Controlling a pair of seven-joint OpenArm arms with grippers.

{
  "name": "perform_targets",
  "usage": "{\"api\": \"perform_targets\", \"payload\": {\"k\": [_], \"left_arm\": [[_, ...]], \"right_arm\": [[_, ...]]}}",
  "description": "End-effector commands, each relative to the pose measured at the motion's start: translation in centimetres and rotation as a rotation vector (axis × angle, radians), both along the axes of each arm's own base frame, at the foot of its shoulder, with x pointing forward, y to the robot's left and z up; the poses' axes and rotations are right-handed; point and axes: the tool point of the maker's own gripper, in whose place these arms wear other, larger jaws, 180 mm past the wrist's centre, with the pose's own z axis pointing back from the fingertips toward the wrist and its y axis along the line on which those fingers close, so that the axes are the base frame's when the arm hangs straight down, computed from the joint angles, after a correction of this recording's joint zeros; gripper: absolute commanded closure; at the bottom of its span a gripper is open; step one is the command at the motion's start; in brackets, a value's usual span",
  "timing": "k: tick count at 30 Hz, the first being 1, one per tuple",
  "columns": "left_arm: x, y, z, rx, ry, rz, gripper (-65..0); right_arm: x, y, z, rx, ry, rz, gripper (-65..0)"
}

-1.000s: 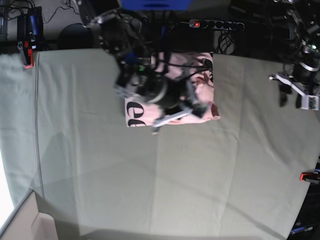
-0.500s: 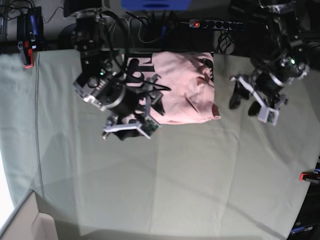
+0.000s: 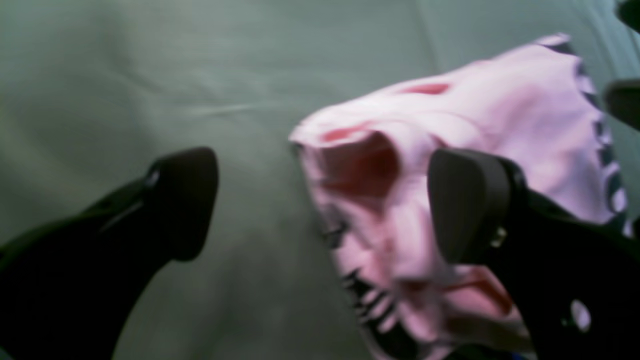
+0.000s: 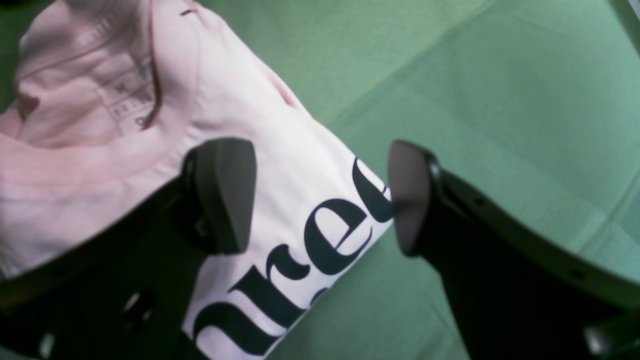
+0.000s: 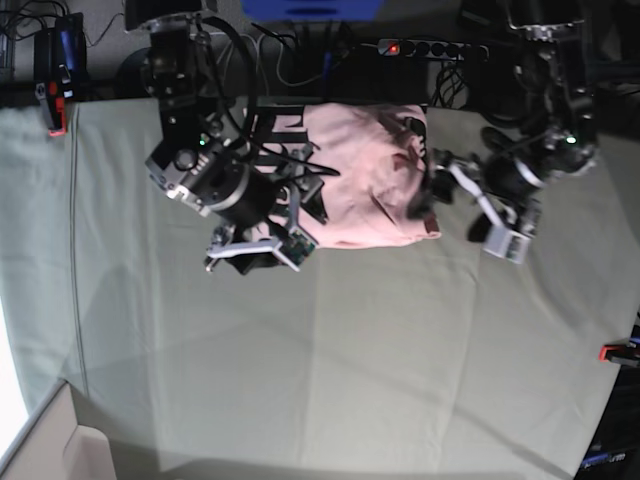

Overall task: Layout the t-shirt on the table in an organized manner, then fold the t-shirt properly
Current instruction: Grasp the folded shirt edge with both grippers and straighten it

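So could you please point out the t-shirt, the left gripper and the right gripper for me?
t-shirt (image 5: 355, 190), base view, plain pink middle.
left gripper (image 3: 320, 205), left wrist view, gap between open fingertips.
right gripper (image 4: 320, 197), right wrist view, gap between open fingertips.

Black arms, matte black jaws, cables

Overhead base; close wrist views; shared t-shirt (image 5: 365, 175).

bare table (image 5: 350, 360) wide open in front, folded t-shirt (image 5: 365, 180) hemmed by both arms
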Motion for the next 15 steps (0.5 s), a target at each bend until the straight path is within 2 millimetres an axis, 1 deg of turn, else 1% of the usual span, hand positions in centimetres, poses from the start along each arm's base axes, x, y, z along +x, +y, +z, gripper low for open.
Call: {"api": "perform_targets", "payload": {"k": [1,5,7,11,15], "left_arm": [[0.5,-0.9,0.8,-0.028,-0.031,-0.014,-65.0],[-0.2,-2.9,-0.4,-0.063,0.008,-0.043,-65.0],[-0.6,-3.3,-1.1,-0.08,0.033,-0.037,-65.0],[-2.0,-3.2,-3.1,-0.096,0.098,-0.024,-65.0],[-2.8,-3.9,-4.3,-0.12,0.138,-0.014,-65.0]], "right_arm": [[0.6,0.7,1.3,0.035,-0.041,0.009,-41.9],[0.6,0.7,1.3,0.035,-0.041,0.009,-41.9],[0.6,0.7,1.3,0.035,-0.041,0.009,-41.9],[0.6,0.7,1.3,0.035,-0.041,0.009,-41.9],[0.7,0.6,1.3,0.035,-0.04,0.008,-41.9]]}}
